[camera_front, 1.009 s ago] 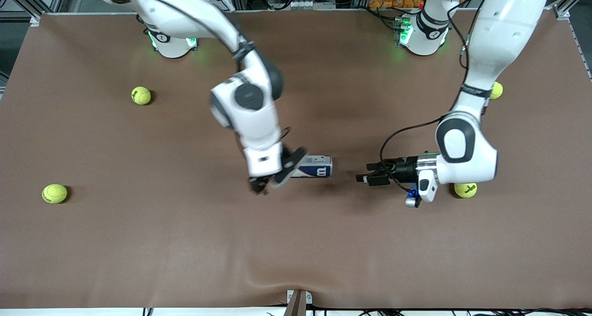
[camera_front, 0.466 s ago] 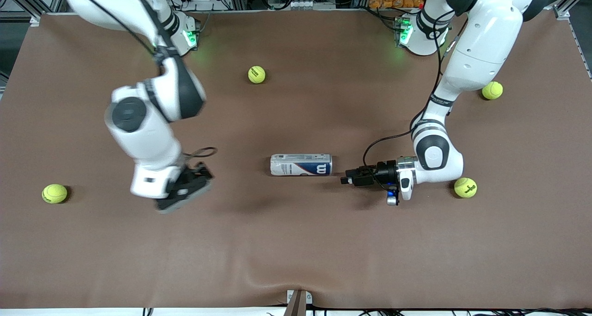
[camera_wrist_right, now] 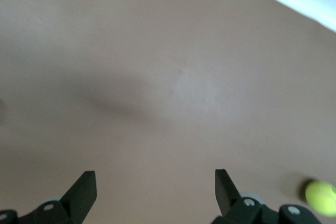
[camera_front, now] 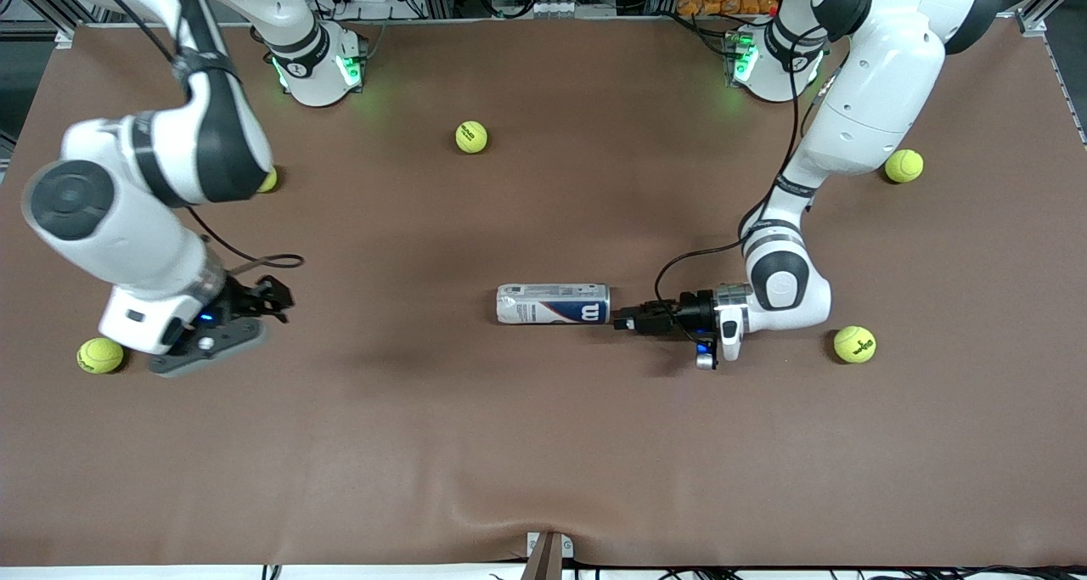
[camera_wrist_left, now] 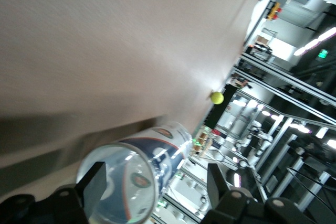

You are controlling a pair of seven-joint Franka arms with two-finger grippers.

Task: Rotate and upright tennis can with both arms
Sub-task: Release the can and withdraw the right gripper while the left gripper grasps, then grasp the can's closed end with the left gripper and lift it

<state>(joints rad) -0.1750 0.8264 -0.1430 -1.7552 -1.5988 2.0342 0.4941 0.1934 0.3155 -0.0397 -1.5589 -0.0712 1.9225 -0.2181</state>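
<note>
The tennis can [camera_front: 552,303] lies on its side at the table's middle, its W-logo end toward the left arm's end. My left gripper [camera_front: 620,318] is low at that end of the can, and I cannot tell if it touches. In the left wrist view my left gripper [camera_wrist_left: 156,188] is open. The can's round clear end [camera_wrist_left: 123,187] sits close ahead, nearer one finger [camera_wrist_left: 94,182]. My right gripper [camera_front: 273,295] is open and empty above the table toward the right arm's end. It is open over bare table in its wrist view [camera_wrist_right: 155,190].
Yellow-green tennis balls lie scattered: one [camera_front: 99,355] beside the right arm's hand, one [camera_front: 268,181] partly hidden by that arm, one [camera_front: 471,136] toward the bases, and two [camera_front: 903,166] [camera_front: 853,343] at the left arm's end. A brown mat [camera_front: 543,444] covers the table.
My right arm has swung away from the can toward its own end of the table. My left gripper has moved in along the table up to the can's end.
</note>
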